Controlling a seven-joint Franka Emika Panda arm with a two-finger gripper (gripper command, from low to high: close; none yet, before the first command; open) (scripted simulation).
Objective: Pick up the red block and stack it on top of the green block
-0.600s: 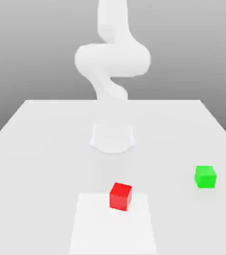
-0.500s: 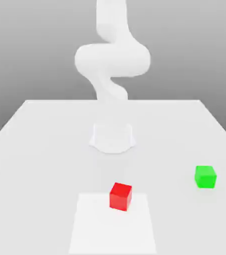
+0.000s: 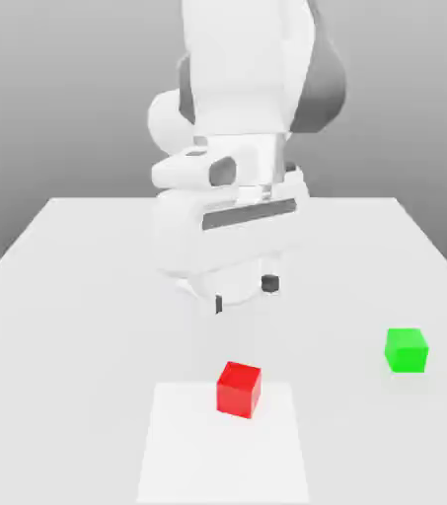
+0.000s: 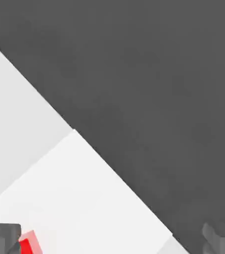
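A plain grey backdrop, paler toward its top, stands behind a broad, smooth, light grey table (image 3: pixel 59 335). On the table, toward the near edge in the exterior view, lies a flat white four-sided patch (image 3: pixel 217 454), brighter than the surface around it.

The small bright red cube with plain, smooth faces (image 3: pixel 238 391) sits at the far part of this white patch, turned a little so that 2 of its sides and its top show. The small bright green cube with plain, smooth faces (image 3: pixel 406 351) rests directly on the table, well apart from the red cube, toward the exterior view's right and somewhat farther back. The 2 cubes look about the same size, and neither is on top of the other.

The white robot arm with dark grey parts (image 3: pixel 242 74) reaches down over the table from above. At its end, the white pincer with 2 dark-tipped fingers (image 3: pixel 244 294) hangs above the table, open, with a clear gap between the fingertips and nothing held. It is apart from both cubes, nearer to the red one.

In the hand view, the 2 fingertips stand far apart, and part of the red cube shows just beside 1 of them. A dark grey area (image 4: pixel 149 99) borders the table and the white patch along a slanting edge.
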